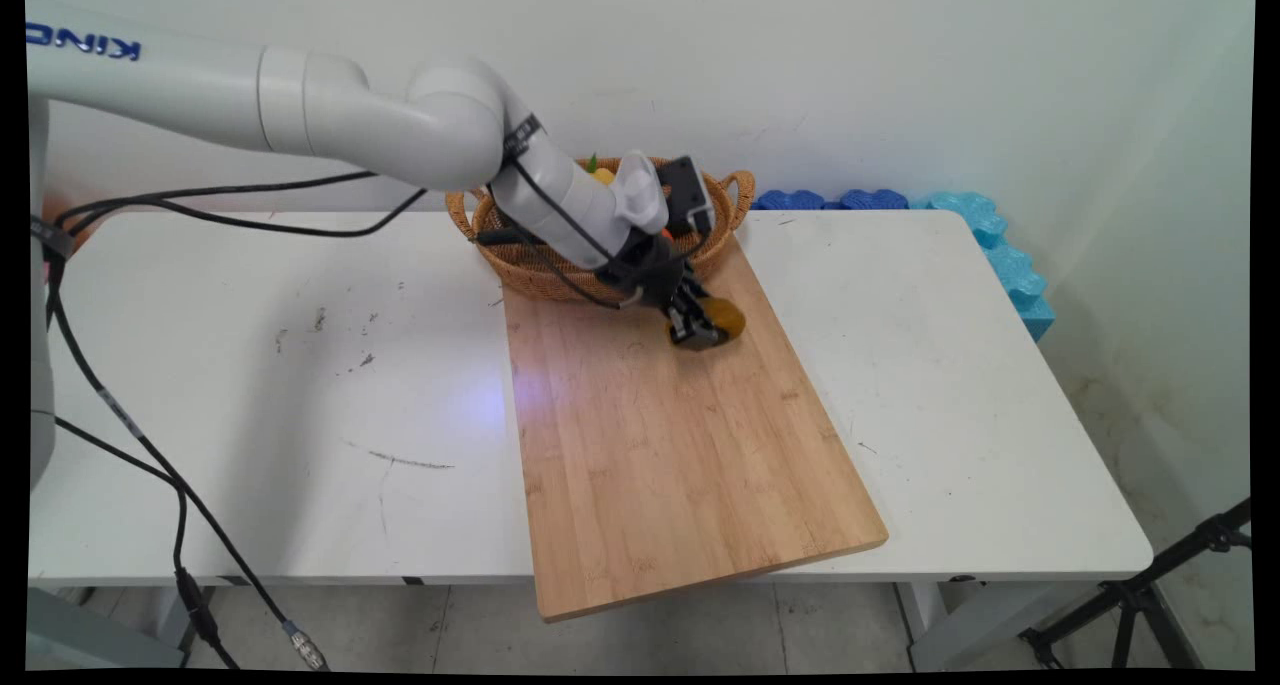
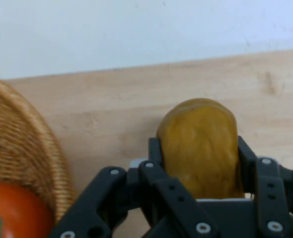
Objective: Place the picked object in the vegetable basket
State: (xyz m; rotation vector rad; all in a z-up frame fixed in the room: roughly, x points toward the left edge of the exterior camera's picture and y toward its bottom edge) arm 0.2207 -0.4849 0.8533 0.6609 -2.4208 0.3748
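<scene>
Just beside the woven wicker basket, the black claw clamped a rounded yellow-brown potato above the bamboo board; its smooth curve could slip loose.

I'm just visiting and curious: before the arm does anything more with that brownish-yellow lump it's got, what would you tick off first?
1. Gripper closed on the potato, a finger on each side: ok.
2. Potato centred between the fingers: ok.
3. Potato over the cutting board, just past the wicker basket: ok.
4. Potato resting on the board or lifted off it: cannot tell.
5. Board ahead of the gripper bare: ok.
6. Cables hang away from the board: ok.
</scene>
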